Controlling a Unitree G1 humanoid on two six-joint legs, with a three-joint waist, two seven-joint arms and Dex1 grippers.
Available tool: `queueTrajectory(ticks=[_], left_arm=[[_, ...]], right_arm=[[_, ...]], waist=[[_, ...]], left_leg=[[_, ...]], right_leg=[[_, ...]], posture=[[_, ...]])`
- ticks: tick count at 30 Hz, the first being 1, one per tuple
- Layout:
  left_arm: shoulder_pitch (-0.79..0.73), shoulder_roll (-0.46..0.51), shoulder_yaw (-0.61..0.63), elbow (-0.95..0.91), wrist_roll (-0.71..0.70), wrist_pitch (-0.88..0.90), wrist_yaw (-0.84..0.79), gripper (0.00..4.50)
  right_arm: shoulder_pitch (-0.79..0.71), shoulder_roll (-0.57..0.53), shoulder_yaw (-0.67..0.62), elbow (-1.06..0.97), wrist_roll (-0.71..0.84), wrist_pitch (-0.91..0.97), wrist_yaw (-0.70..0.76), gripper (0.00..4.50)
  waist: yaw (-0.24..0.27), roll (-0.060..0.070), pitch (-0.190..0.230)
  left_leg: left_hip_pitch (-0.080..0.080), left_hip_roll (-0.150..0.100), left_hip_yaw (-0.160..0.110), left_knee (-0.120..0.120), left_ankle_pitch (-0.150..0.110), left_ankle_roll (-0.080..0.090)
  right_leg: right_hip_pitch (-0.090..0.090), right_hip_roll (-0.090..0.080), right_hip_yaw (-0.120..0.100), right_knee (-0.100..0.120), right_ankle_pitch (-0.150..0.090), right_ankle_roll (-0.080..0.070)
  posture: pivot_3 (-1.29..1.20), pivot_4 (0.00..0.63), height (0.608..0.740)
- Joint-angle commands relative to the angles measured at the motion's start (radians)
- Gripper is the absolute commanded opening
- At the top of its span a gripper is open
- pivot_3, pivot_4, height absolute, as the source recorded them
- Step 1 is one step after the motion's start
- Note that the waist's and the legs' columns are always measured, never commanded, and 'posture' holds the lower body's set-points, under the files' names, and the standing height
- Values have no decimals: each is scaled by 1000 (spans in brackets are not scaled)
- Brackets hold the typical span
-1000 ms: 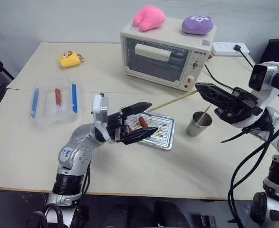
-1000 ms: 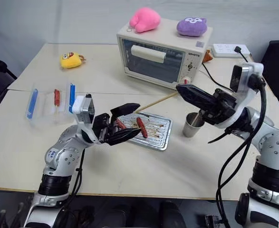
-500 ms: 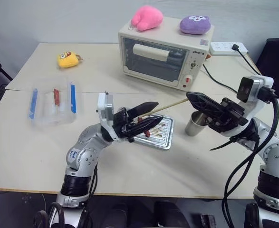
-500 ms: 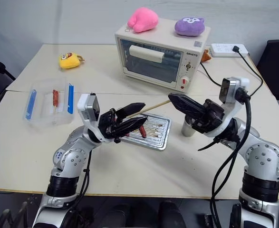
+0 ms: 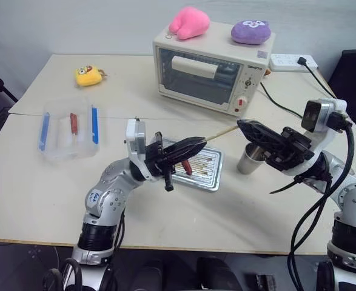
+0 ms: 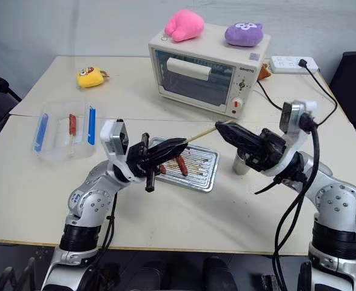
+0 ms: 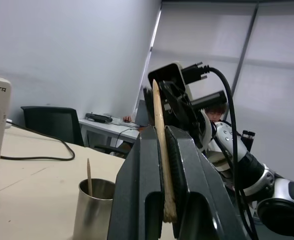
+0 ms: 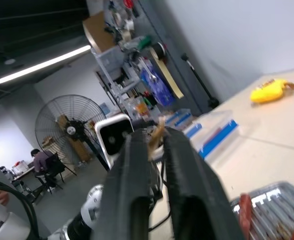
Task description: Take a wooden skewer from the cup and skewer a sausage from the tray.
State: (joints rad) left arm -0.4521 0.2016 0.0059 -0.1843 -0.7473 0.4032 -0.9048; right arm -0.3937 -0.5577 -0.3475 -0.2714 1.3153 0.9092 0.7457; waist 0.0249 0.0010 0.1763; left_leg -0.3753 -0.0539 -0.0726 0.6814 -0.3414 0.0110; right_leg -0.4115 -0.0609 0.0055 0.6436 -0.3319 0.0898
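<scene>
Clear box [image 5: 68, 129] at far left holds one small dark red sausage. Left gripper [image 5: 193, 146] is clamped tight on the wooden skewer [image 5: 221, 132] above the tray [image 5: 210, 179], probably taking it over for the stab. Tray holds the sausage [image 6: 181, 166]. Right gripper [image 5: 245, 127] has its fingers slightly parted around the skewer's far end. Cup [image 5: 251, 159] holds another stick.

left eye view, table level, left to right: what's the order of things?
clear plastic box → left gripper shut on the wooden skewer → tray → cup → right gripper. The skewer spans between the two grippers, so its place is loose.
</scene>
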Motion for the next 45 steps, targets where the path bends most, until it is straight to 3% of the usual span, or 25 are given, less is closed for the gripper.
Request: queueTrajectory(ticks=[1,8,11,16,20,23,27,30,35,39,45], left_arm=[[8,48,44,-46,-14,-8,-7,0],[141,246,177,-16,-4,-20,-71,0],[241,327,263,2,-1,-24,-90,0],[388,397,380,16,-1,-25,-79,0],[448,409,449,30,-7,-39,-59,0],[459,403,483,13,-24,-30,-30,0],[468,391,498,-18,-42,-13,5,0],[474,377,488,-39,-44,-9,25,0],[461,350,466,-68,-43,-8,62,0],[457,339,462,-92,-50,-9,90,0],[474,329,455,-120,-51,-8,112,0]], right_arm=[[18,-53,-51,-39,-65,-76,26,1718],[231,-248,-227,-75,-157,-126,155,3634],[408,-296,-313,-102,-275,-197,237,4365],[616,-275,-320,-62,-533,-439,335,4467],[648,-245,-231,-152,-605,-507,312,4467],[565,-265,-146,-280,-527,-422,255,4467],[265,-326,93,-359,-531,-129,5,4467],[18,-190,294,-326,-544,-23,-116,4467],[-181,-69,605,-182,-798,19,-229,4467],[-266,51,671,-60,-892,46,-325,4467],[-328,146,732,57,-989,6,-323,4467]], waist=[[0,0,0],[1,0,0],[2,0,0],[2,0,0],[-2,0,0],[-2,0,0],[-9,-1,0],[-9,-3,-1],[-3,-3,-1],[-6,-4,-1],[-22,-4,-1]], left_leg=[[0,0,0,0,0,0],[0,0,0,-3,0,0],[1,0,0,-3,0,0],[3,0,1,-3,-1,2],[7,0,1,-8,-1,1],[7,0,1,-9,0,0],[7,1,1,-9,0,0],[6,1,0,-13,1,-2],[3,1,-2,-15,2,-3],[2,-2,-1,-14,1,-1],[3,-1,0,-13,3,-2]], right_leg=[[0,0,0,0,0,0],[0,0,0,-2,0,0],[1,0,0,-2,0,0],[3,0,1,-3,0,0],[5,0,2,-6,0,0],[4,0,2,-5,0,0],[3,0,3,-4,0,0],[2,0,1,-6,0,-1],[-2,0,0,-6,-1,-2],[-2,-2,0,-6,-1,-2],[-2,-1,0,-4,-1,-2]], posture=[[0,150,740],[0,150,740],[0,150,740],[0,150,740],[0,150,740],[0,150,740],[0,150,740],[0,150,740],[0,150,740],[0,150,740],[0,150,740]])
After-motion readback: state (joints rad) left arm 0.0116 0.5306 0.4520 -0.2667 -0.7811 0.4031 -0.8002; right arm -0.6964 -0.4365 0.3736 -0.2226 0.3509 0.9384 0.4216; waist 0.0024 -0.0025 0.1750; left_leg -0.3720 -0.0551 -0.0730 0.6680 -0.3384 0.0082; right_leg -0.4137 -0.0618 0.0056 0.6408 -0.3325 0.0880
